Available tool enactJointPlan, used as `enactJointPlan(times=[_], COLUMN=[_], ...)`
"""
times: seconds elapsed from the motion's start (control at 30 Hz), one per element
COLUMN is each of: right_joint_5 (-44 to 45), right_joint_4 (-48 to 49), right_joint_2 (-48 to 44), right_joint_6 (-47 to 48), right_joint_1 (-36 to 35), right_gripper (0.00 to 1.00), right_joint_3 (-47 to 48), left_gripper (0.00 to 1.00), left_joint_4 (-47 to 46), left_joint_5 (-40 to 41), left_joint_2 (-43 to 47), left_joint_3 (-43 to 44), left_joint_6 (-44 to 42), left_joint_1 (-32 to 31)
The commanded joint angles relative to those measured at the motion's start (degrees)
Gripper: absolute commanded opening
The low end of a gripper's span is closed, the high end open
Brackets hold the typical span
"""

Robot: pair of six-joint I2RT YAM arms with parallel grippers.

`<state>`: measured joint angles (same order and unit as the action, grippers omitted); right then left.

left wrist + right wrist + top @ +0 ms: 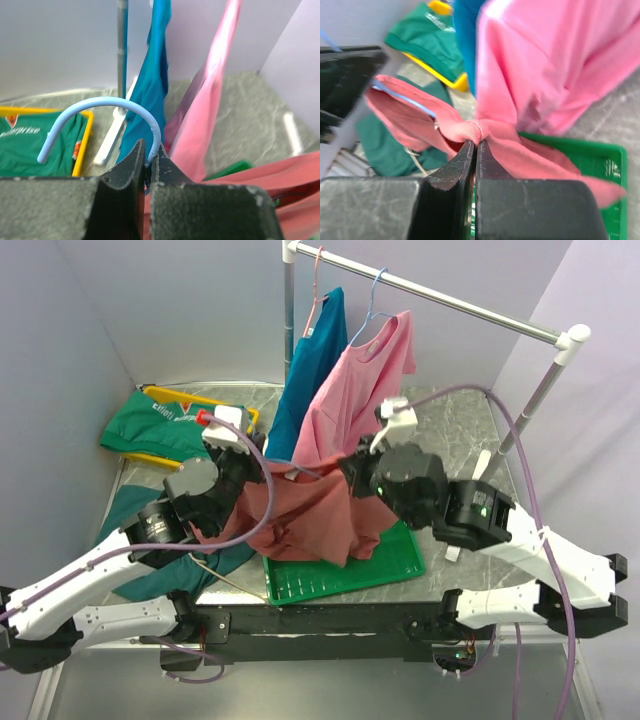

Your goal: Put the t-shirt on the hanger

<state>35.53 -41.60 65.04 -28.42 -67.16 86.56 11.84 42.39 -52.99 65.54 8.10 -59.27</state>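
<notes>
At nine o'clock, the left end effector [148,150] clamps the hanger [100,102]; the right end effector [476,145] pinches the t-shirt [520,150] at its collar, which tension could pull free.

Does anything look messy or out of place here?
Yes: a green shirt spills over the edges of its yellow tray at the far left, and the salmon t-shirt is bunched up over the green tray.

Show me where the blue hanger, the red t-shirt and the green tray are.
hanger [102,101], left wrist view, top of the hook's curve.
t-shirt [300,518], top view, middle of the bunched cloth.
tray [325,582], top view, bare floor near its front.
</notes>
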Motion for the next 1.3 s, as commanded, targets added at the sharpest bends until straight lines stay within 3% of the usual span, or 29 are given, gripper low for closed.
enactJointPlan(times=[0.0,0.17,0.33,0.5,0.6,0.73,0.87,1.13,1.27], right_joint_5=[-0.6,1.7,-1.6,-6.0,-11.1,-17.2,-19.2,-28.9,-33.8], right_joint_4=[-1.2,-5.1,-7.3,-1.4,0.7,5.5,7.0,11.3,7.3], right_joint_2=[6.5,13.3,15.9,5.5,0.2,-4.9,-10.2,-26.0,-25.4], right_joint_6=[5.5,9.4,12.1,11.8,12.4,14.0,17.6,21.6,22.4], right_joint_1=[-1.4,-4.8,-0.6,2.9,3.7,3.8,3.8,3.8,3.8], right_gripper=[0.00,0.00,0.00,0.01,0.16,0.56,0.73,0.84,0.85], right_joint_3=[14.7,32.9,38.3,20.9,12.2,4.8,-2.9,-20.5,-19.9], left_gripper=[0.01,0.01,0.01,0.01,0.01,0.01,0.01,0.01,0.01], left_joint_4=[-3.7,-0.2,5.1,10.4,11.0,10.9,8.7,7.4,6.3], left_joint_5=[7.0,6.9,0.3,1.7,-0.1,-1.8,-2.2,-12.8,-15.8], left_joint_2=[-2.4,-5.6,-8.5,-8.9,-7.7,-8.1,-7.1,-2.6,-0.9], left_joint_3=[9.9,19.6,27.5,24.3,19.2,15.6,13.7,12.1,12.2], left_joint_6=[1.4,1.4,-1.5,-2.4,-2.2,-1.2,-1.2,-1.7,-2.1], left_joint_1=[-2.1,-3.9,-5.7,-6.7,-6.9,-7.4,-7.7,-7.7,-7.7])
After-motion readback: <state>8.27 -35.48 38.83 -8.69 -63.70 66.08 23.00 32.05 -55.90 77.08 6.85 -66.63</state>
